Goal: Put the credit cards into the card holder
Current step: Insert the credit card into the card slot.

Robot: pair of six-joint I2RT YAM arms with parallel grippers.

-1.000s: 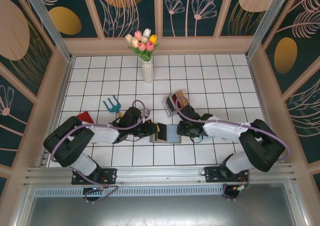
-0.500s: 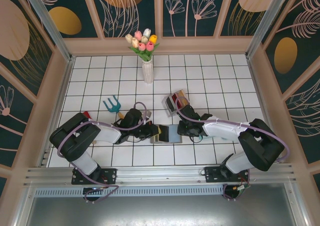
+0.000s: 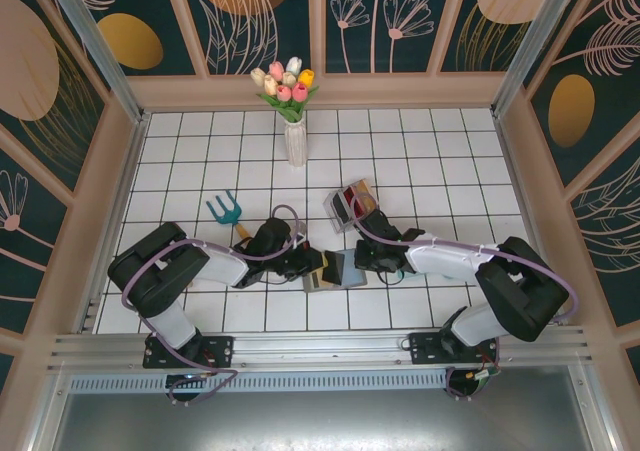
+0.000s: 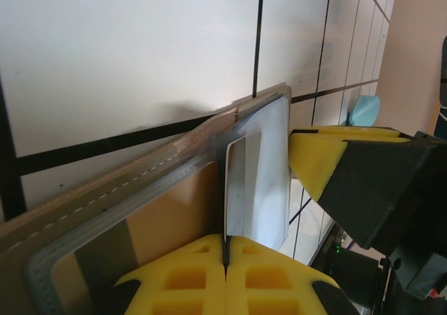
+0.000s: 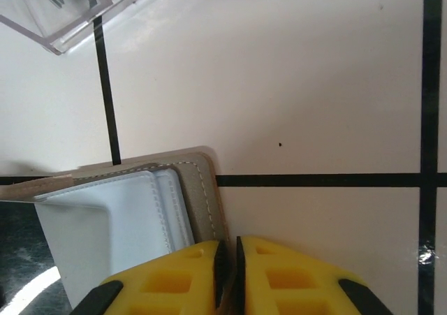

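The card holder (image 3: 340, 269) lies open on the tiles between both grippers, grey outside (image 5: 201, 196), pale blue and tan inside (image 4: 160, 217). My left gripper (image 4: 225, 248) is shut on a thin dark credit card (image 4: 242, 189), held edge-on with its far end over the holder's pale blue pocket. In the top view this gripper (image 3: 310, 264) is at the holder's left side. My right gripper (image 5: 228, 259) is closing on the holder's grey right edge, seen from above at the right gripper (image 3: 362, 262). More credit cards (image 3: 352, 199) stand in a clear rack behind.
The clear plastic rack (image 3: 345, 206) stands just behind the holder, its corner (image 5: 66, 11) close to my right fingers. A red card (image 3: 170, 233) lies behind the left arm. A blue hand rake (image 3: 225, 208) and a white vase of tulips (image 3: 295, 141) stand further back.
My right gripper is closing onto the holder's right edge. My left arm has pushed right with the card, toward the holder, which has shifted and tipped slightly.
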